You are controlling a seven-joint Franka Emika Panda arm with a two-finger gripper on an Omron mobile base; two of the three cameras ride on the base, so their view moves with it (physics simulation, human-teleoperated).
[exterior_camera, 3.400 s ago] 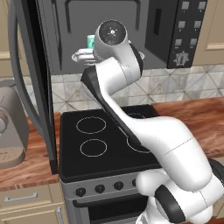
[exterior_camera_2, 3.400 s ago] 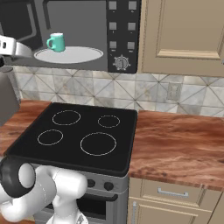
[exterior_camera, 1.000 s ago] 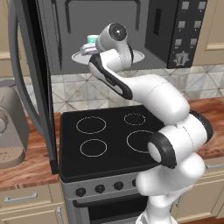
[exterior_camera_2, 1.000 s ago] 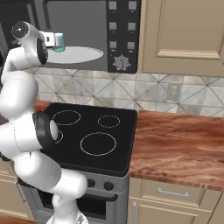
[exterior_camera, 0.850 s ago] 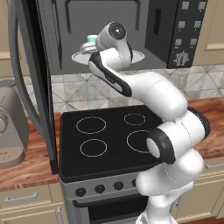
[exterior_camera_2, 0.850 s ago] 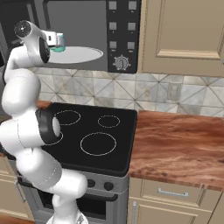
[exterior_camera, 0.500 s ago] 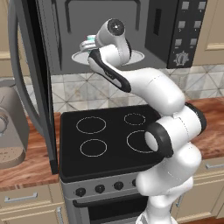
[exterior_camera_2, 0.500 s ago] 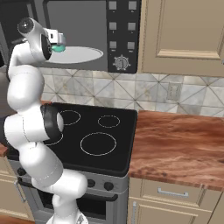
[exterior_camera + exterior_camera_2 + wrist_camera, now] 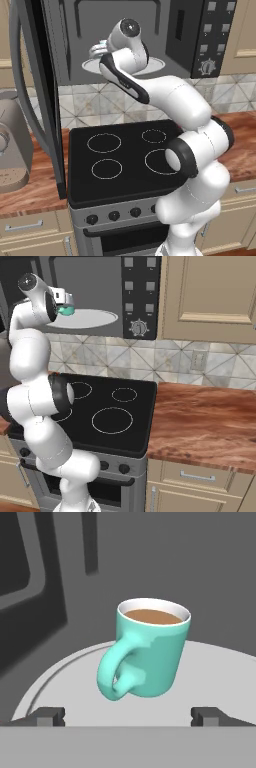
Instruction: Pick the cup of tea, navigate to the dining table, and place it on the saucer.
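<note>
Cup of tea (image 9: 152,652) stands upright on the white microwave plate (image 9: 220,677), handle toward the camera. Arm reaches up from the stove, gripper (image 9: 129,714) level before it, fingers apart, not touching.

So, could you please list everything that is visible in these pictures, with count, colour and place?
cup of tea: one, teal, brown tea inside, standing on the microwave plate, handle toward the hand camera
microwave plate: one, white, round, inside the microwave
microwave: one, dark grey, above the stove, door open to the left
stove: one, black top with four ring burners, knobs along the front
countertop: reddish-brown wood, on both sides of the stove
cabinets: beige, above and below the countertop
coffee machine: one, grey, on the left countertop
gripper: one, dark fingertips open, just short of the cup
</note>
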